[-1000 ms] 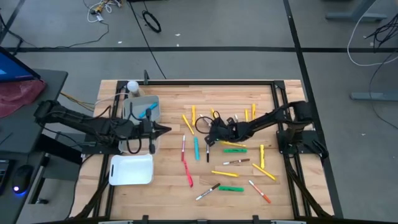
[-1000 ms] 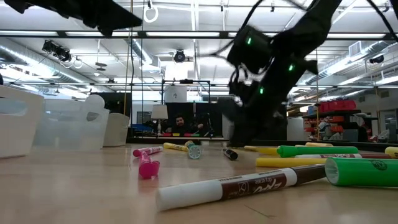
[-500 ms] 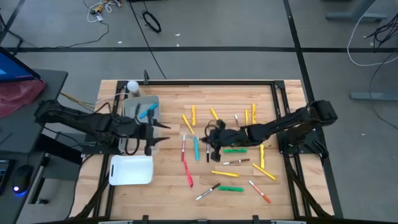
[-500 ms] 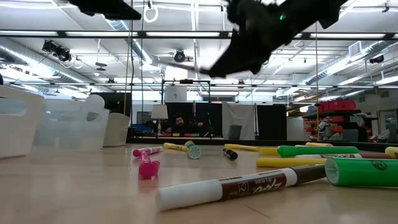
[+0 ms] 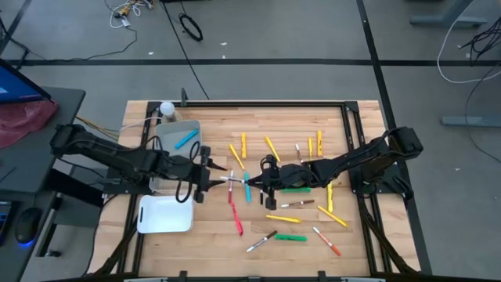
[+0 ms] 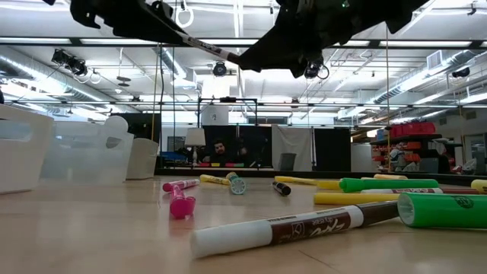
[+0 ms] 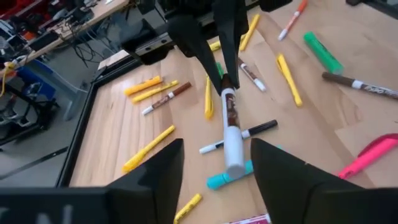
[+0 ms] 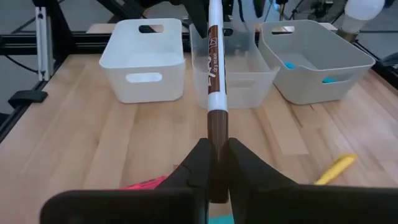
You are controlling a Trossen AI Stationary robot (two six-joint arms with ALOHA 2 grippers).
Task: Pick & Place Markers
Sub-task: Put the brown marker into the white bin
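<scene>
My right gripper (image 5: 263,177) is above the table's middle, shut on a white marker with a brown cap (image 5: 235,178). The marker is held in the air and points toward the table's left. My left gripper (image 5: 211,174) faces it, open. In the left wrist view the marker's white end (image 7: 234,163) shows in the gap between the left fingers (image 7: 155,174), touching neither. Other markers lie flat on the wood: green (image 5: 295,189), yellow (image 5: 282,218), blue (image 5: 247,188) and red (image 5: 237,223). One blue one lies in the grey bin (image 5: 177,129). My right gripper pinches the marker's brown cap end (image 8: 217,124) between its two fingers. The fingers come level from the table's right and lie along the marker. The marker is lifted clear and sticks out roughly level beyond the fingertips, white end (image 5: 225,178) toward the left gripper.
Three bins stand at the table's left: the grey one at the far side, a clear one (image 8: 227,68) under the left arm, and a white one (image 5: 166,213) nearest. A brown and white marker (image 6: 289,226) lies close to the low camera. A person (image 6: 220,152) sits far behind the table.
My right gripper has risen from the table with the white and brown marker, lifted it clear and carried it a little toward the table's left. My left gripper has opened and moved from over the bins toward the table's right, up to the marker's white end.
</scene>
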